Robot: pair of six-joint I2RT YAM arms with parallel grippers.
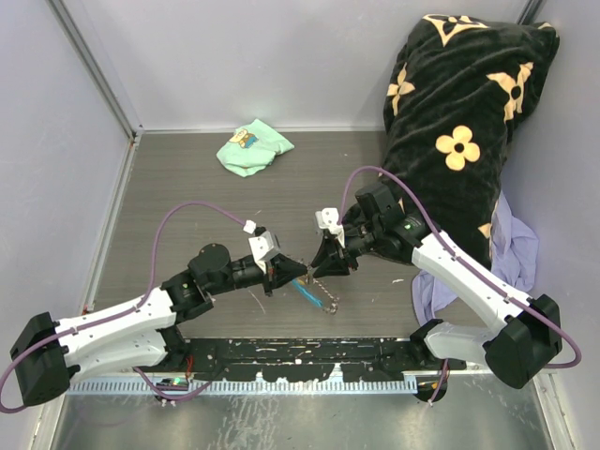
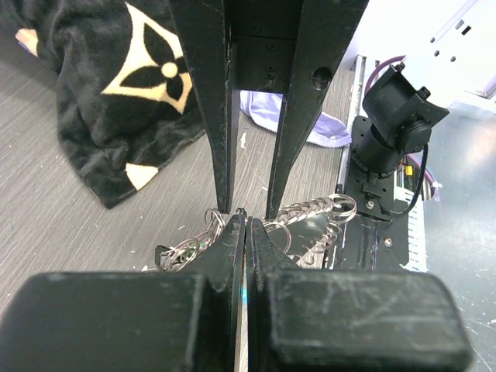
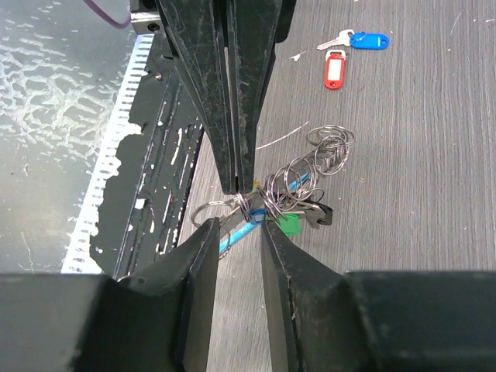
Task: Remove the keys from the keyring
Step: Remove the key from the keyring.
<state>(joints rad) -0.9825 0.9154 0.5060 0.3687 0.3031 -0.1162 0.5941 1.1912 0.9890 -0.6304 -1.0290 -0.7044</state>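
The keyring (image 3: pixel 267 195) is a bunch of silvery rings held up over the table, with a link chain (image 2: pixel 310 209) and a sky-blue fob (image 3: pixel 231 239). A green-tagged key (image 3: pixel 288 225) and a black-headed key (image 3: pixel 316 214) hang on the rings. My left gripper (image 2: pixel 246 217) is shut, pinching a ring of the bunch (image 3: pixel 244 194). My right gripper (image 3: pixel 239 226) faces it, open, its fingertips on either side of the rings. Two loose keys lie apart on the table, one blue-tagged (image 3: pixel 366 39), one red-tagged (image 3: pixel 334 70). In the top view both grippers meet over the fob (image 1: pixel 305 292).
A mint-green cloth (image 1: pixel 253 147) lies at the back of the table. A black flowered blanket (image 1: pixel 459 122) fills the right side, with a lavender cloth (image 1: pixel 516 253) below it. The black perforated rail (image 1: pixel 309 354) runs along the near edge.
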